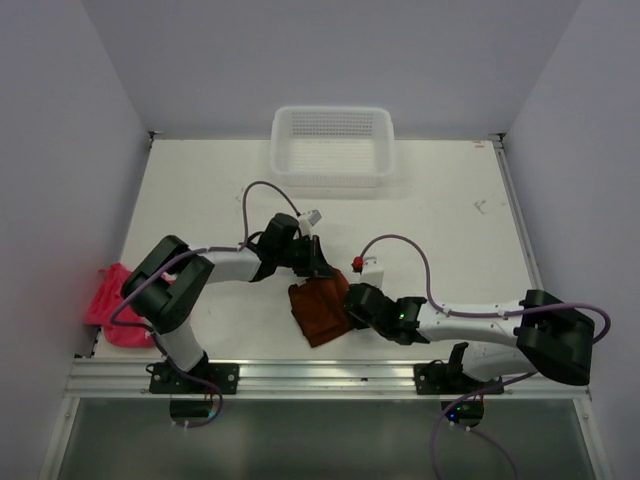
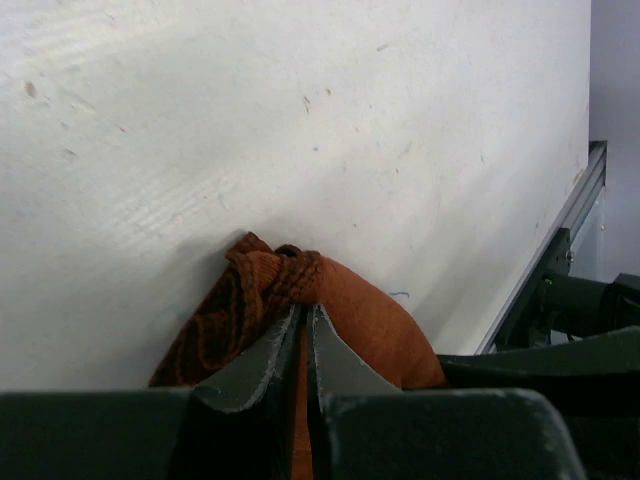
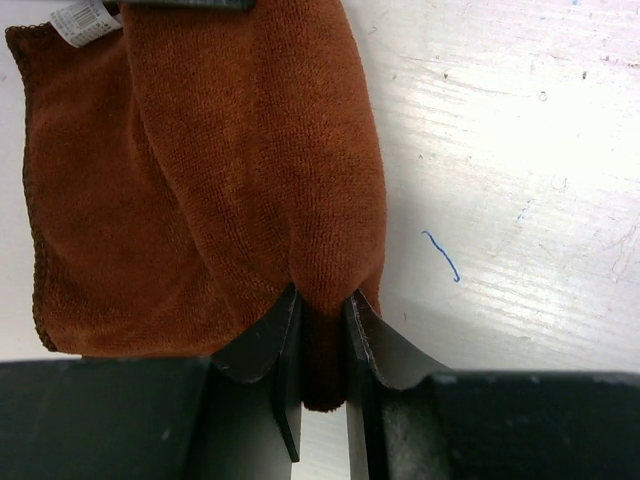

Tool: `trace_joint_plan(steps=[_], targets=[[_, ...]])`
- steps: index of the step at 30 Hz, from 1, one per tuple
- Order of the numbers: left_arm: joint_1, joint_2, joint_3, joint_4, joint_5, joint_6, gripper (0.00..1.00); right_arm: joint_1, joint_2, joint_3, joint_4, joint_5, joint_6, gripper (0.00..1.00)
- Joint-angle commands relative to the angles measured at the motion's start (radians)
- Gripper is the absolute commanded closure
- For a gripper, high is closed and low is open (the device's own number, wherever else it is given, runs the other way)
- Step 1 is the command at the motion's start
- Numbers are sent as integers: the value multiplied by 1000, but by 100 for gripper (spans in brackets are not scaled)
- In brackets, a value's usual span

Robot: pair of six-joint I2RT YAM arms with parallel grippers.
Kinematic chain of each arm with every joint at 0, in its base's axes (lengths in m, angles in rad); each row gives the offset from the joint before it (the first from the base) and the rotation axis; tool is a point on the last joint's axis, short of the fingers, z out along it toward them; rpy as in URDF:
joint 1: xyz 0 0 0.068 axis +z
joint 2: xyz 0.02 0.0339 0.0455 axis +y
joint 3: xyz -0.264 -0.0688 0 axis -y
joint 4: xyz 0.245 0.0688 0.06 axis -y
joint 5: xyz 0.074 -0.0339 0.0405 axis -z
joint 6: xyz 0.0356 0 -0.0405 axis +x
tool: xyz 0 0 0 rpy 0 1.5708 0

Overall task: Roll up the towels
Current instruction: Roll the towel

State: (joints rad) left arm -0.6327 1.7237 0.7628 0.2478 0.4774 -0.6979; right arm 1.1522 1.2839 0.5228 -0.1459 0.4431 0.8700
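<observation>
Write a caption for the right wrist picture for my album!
Right end effector pinches a fold of the brown towel on the table.

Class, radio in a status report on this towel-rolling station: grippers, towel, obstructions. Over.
Left gripper shut on rust-brown towel. Right gripper shut on same towel. Pink towel crumpled far left, out of the way.

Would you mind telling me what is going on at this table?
The rust-brown towel is being handled from both ends. The left gripper is shut on one bunched end and the right gripper pinches a fold at the opposite end. The pink towel lies crumpled off to the left, and the white basket sits at the back.
</observation>
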Motion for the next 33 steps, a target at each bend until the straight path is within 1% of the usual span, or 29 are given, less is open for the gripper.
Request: trace_joint_plan(steps=[1, 8, 10, 15, 19, 23, 24, 29, 33], targets=[[39, 28, 58, -67, -75, 67, 89, 23, 29, 3, -80, -3, -12, 89], [47, 36, 96, -100, -80, 78, 89, 29, 0, 63, -156, 75, -57, 100], [48, 11, 98, -111, -88, 84, 88, 30, -15, 92, -184, 121, -65, 100], [50, -59, 119, -166, -121, 118, 88, 81, -5, 170, -271, 241, -112, 100], [57, -104, 127, -209, -158, 124, 88, 150, 60, 249, -360, 348, -131, 100], [74, -133, 130, -237, -178, 127, 88, 239, 165, 308, -437, 437, -138, 100], [77, -144, 128, -242, -183, 130, 88, 253, 189, 334, -454, 480, -137, 100], [93, -199, 112, -291, -201, 133, 88, 343, 320, 428, -591, 580, -79, 100], [93, -283, 84, -291, -203, 124, 88, 405, 477, 555, -710, 652, -31, 100]])
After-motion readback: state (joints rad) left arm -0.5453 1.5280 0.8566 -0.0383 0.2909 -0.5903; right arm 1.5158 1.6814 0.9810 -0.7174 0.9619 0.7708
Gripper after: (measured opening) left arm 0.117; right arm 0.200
